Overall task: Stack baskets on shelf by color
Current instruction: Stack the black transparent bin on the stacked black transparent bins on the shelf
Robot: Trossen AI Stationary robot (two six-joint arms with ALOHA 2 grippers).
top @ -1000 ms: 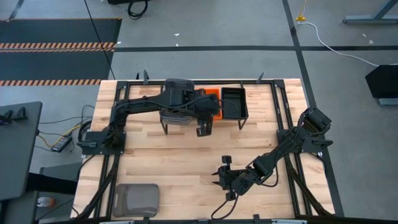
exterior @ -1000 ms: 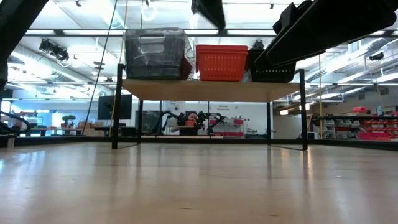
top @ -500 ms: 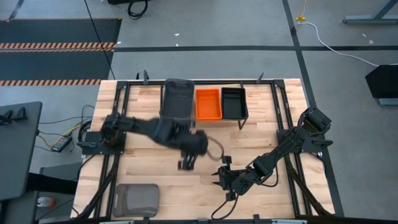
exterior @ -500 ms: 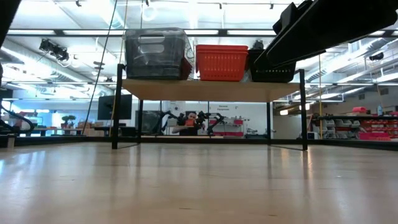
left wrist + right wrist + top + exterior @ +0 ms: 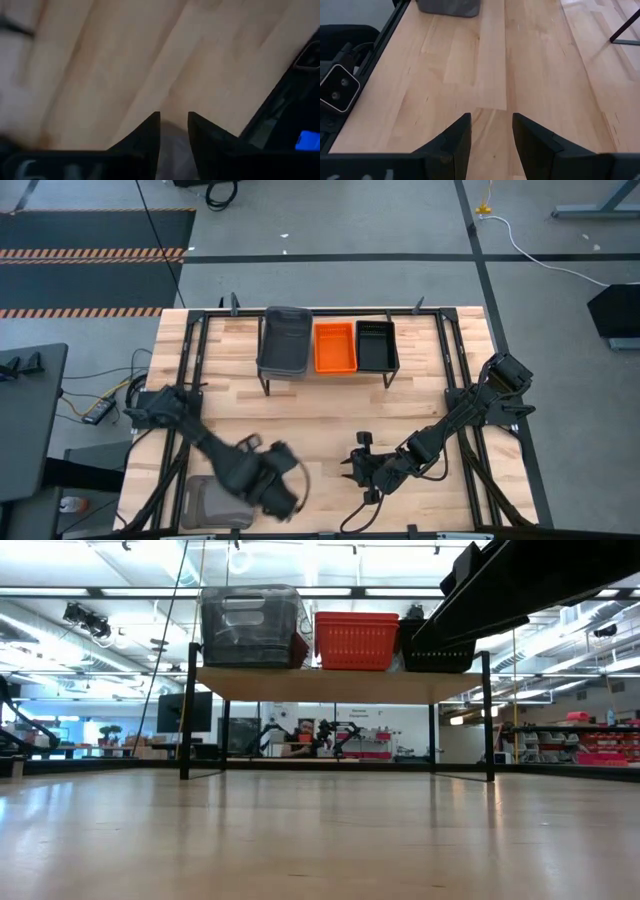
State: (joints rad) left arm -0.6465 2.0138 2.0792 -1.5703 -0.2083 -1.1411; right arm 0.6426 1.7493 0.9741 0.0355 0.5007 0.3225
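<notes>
Left pincer (image 5: 283,498) raised beside grey basket (image 5: 220,502), right pincer (image 5: 350,470) parked

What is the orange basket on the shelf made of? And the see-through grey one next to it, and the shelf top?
The bright orange ribbed basket looks like plastic: solid even colour, moulded slots. The smoky grey translucent basket is probably plastic too, since light shows through its glossy walls. The shelf's pale board top looks like wood, on thin black legs, likely metal.

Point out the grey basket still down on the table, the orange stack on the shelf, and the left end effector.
grey basket on the table (image 5: 220,501), high view, its upturned flat base.
orange stack (image 5: 334,346), high view, inner floor of the top basket.
left end effector (image 5: 283,502), high view, between its fingertips, beside the grey basket.
</notes>
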